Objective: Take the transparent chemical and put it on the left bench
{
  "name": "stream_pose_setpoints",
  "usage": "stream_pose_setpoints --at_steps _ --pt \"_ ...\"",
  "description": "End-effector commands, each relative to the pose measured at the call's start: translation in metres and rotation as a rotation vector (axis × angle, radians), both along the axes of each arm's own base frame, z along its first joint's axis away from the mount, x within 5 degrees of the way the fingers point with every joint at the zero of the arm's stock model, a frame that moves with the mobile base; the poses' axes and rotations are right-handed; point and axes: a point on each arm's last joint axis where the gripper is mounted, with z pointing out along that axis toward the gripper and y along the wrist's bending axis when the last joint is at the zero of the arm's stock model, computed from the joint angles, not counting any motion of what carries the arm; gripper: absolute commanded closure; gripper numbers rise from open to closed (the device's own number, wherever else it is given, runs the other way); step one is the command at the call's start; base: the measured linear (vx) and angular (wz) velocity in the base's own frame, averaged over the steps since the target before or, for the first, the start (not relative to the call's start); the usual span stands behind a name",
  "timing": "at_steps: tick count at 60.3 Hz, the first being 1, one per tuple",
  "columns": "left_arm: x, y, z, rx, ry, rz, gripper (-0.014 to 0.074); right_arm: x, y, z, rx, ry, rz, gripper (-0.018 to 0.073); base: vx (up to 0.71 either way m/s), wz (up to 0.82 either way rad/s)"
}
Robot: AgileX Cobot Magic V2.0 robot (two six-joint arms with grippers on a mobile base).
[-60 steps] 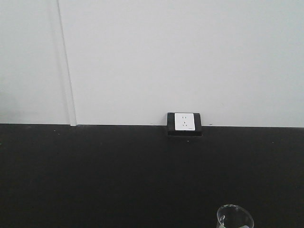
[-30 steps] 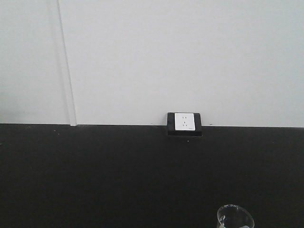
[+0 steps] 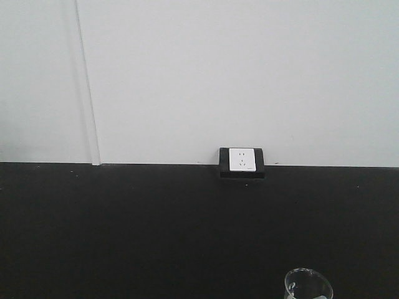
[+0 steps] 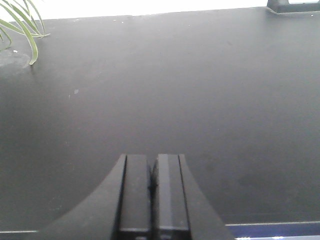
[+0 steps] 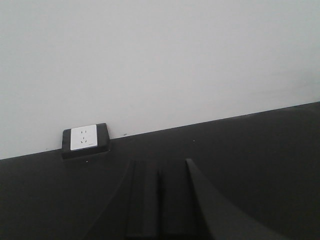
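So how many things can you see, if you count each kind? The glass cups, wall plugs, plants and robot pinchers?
Glass beaker: 1
Wall socket: 1
Plant: 1, only some leaves show
Grippers: 2, the left gripper and the right gripper, both shut
Total: 5

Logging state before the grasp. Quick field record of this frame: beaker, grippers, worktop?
beaker: clear, only its rim shows, at the bottom edge of the front view, lower right of the socket
left gripper: shut, empty, over bare worktop
right gripper: shut, empty, pointing toward the socket
plant: leaves at far left of left wrist view
left bench: in view
status: beaker not grasped
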Motion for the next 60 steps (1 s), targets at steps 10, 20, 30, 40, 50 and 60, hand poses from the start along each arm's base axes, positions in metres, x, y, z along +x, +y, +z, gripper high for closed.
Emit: stream_pose_setpoints --at_steps 10,20,30,40,50,60 --pt "-0.001 0.0 0.003 -0.014 -0.081 -0.001 0.06 0.012 0.0 0.027 -0.04 -0.196 0.024 0.0566 0.0 0.0" --pt "-0.001 0.0 0.003 -0.014 -0.081 -0.001 0.06 0.012 0.0 0.027 0.059 -0.215 0.031 0.0566 0.0 0.0" --pt "-0.001 0.0 0.003 -0.014 -0.081 -0.001 0.06 0.018 -0.001 0.024 0.077 -0.189 0.032 0.0566 0.0 0.0" --pt "-0.001 0.0 0.003 -0.014 -0.081 -0.001 0.06 0.022 -0.001 0.022 0.085 -0.175 0.031 0.0566 0.0 0.0" --pt "-0.001 0.0 0.003 -0.014 -0.081 -0.001 0.06 0.027 0.008 0.02 0.043 -0.153 0.109 0.0547 0.0 0.0" --pt "-0.001 0.0 0.003 -0.014 -0.081 -0.001 0.06 0.039 0.043 0.015 -0.174 -0.13 0.369 0.0517 0.0 0.0"
